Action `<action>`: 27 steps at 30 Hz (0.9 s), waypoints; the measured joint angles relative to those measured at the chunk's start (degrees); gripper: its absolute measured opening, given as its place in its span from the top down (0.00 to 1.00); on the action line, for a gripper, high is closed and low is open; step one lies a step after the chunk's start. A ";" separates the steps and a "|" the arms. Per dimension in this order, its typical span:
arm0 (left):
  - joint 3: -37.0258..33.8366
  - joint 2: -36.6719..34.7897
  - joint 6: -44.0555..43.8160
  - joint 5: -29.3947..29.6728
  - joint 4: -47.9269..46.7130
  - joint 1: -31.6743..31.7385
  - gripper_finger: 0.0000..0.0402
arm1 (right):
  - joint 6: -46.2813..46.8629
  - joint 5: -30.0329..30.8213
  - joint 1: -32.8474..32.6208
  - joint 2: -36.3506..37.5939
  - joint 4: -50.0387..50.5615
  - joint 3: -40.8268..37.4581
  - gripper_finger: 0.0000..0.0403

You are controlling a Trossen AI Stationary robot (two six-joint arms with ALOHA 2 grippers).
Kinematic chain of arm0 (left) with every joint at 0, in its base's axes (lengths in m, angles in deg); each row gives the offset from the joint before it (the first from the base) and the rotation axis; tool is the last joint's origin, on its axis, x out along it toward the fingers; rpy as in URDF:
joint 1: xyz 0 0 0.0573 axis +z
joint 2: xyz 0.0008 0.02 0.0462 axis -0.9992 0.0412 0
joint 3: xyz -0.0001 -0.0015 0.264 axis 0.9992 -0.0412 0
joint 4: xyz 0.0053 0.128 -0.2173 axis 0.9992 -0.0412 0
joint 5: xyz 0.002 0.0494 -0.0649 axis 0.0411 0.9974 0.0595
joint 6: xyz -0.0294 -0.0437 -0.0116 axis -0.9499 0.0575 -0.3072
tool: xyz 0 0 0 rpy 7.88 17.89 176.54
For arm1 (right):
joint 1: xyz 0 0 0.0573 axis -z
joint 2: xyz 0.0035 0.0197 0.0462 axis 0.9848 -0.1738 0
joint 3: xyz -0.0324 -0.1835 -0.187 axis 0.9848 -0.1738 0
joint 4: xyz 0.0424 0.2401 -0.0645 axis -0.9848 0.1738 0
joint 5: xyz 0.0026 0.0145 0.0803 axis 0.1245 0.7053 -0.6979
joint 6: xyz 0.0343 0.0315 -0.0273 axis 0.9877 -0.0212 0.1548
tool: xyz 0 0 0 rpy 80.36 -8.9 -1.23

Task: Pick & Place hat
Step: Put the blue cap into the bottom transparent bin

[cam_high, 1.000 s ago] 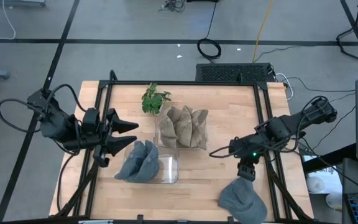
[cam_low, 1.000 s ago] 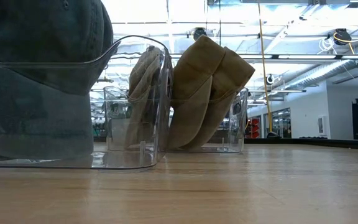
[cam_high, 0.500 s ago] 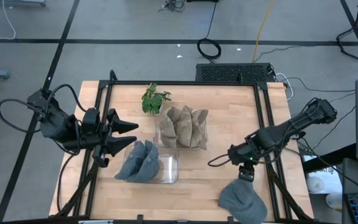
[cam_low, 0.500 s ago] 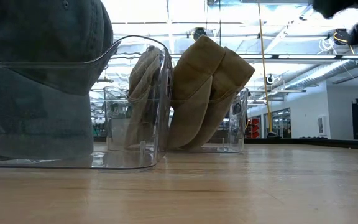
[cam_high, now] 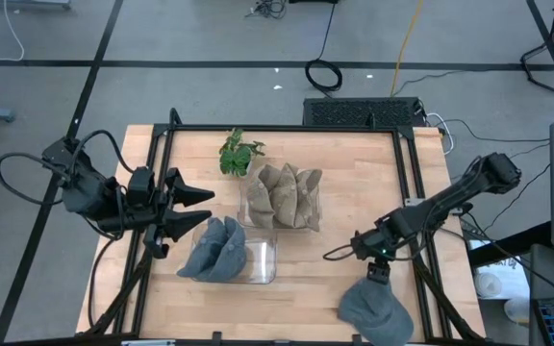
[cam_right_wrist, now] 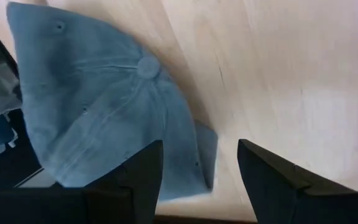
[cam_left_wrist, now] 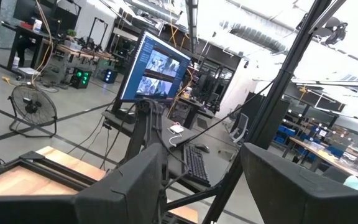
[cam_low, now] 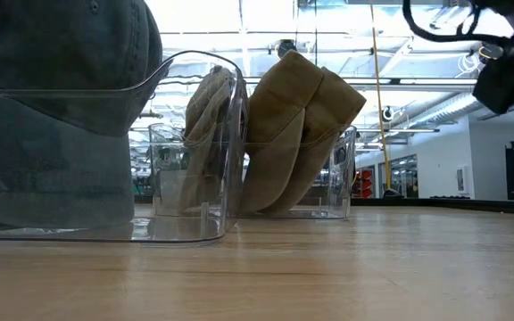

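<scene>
A blue-grey hat lies flat on the table at the near right corner, crown up; the right wrist view shows its top button and brim. My right gripper hangs just above the hat's far edge, pointing steeply down. It is open, and nothing sits between its fingers. My left gripper is open too and stays raised over the table's left side, level, holding nothing.
A clear bin at the table's middle holds blue-grey hats. A second clear bin behind it holds tan hats. A small green plant stands at the far edge. A black frame runs along the table's sides.
My right gripper has come down toward the hat at the near right corner and tipped more steeply downward, staying open. It now shows at the top right of the low view. The hat has not moved.
</scene>
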 joint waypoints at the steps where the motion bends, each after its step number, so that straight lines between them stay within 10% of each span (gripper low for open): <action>1: 0.00 0.00 0.00 0.00 -0.02 0.00 0.43 | 0.11 -0.01 -0.35 0.00 -1.58 -0.86 0.51; 10: 0.00 0.00 0.09 0.04 -1.14 0.00 0.43 | 6.87 -2.59 -3.52 0.00 -15.09 -7.38 0.53; 20: 0.00 0.00 0.25 0.09 -1.54 0.56 0.43 | 7.38 -5.77 -4.26 0.00 -16.48 -7.94 0.97; 27: 0.00 0.00 -0.35 0.04 -1.55 0.55 0.43 | 9.07 -5.81 -4.26 0.67 -16.26 -7.38 1.00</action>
